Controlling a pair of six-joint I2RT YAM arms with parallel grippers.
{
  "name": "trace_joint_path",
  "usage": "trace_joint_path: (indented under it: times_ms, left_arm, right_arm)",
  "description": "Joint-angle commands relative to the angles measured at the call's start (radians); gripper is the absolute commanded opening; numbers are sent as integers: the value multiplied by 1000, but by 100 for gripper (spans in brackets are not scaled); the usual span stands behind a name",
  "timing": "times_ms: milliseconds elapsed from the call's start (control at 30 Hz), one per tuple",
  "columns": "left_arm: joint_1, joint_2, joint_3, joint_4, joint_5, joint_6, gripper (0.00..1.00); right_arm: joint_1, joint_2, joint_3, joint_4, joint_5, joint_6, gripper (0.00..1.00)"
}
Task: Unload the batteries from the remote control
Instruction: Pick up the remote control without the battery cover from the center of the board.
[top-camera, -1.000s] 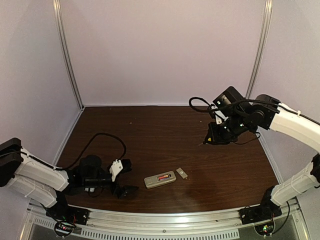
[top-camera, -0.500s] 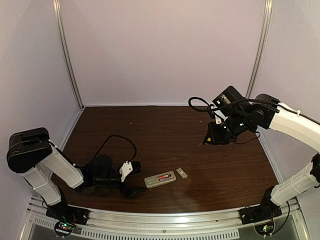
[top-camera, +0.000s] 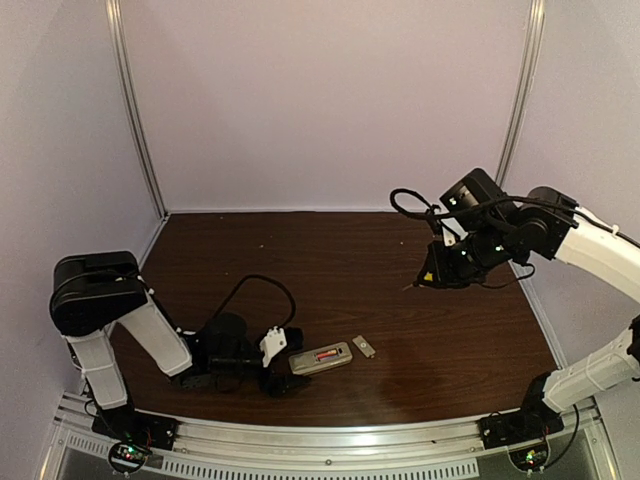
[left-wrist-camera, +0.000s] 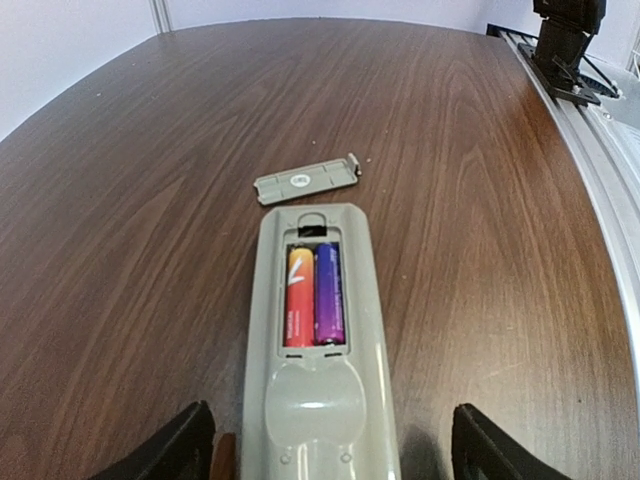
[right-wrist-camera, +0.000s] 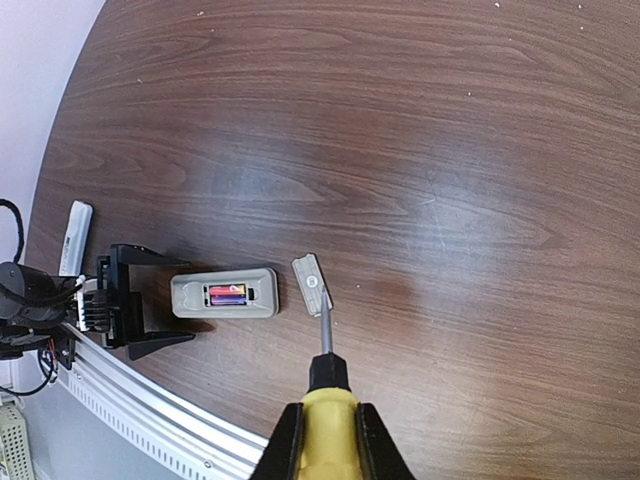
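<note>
A dark brown wood-grain surface (top-camera: 350, 260) is enclosed by pale walls. A grey remote control (top-camera: 320, 358) is laid flat on it, with the open compartment turned upward. A small grey cover plate (top-camera: 364, 347) is laid just off the remote control's right end, not touching it.

Soft even light, pale glare on table (right-wrist-camera: 430, 205), top view slightly soft, wrist pics curve at edges.
</note>
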Motion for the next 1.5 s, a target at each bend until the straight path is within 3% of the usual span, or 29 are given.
trace_joint_path:
  times_ms: [0,1000,1467]
  left_arm:
    - [-10,46,23,95,-31,-28,83]
    - [-15,173,107,69,18,-97,70]
    - [-15,150,97,22,42,-61,38]
  right_arm:
    - [-6,-19,-16,-25,30,12,0]
    - [-5,-29,-23,-29,36,-2,0]
    - [-7,-26,-17,-21,26,-2,0]
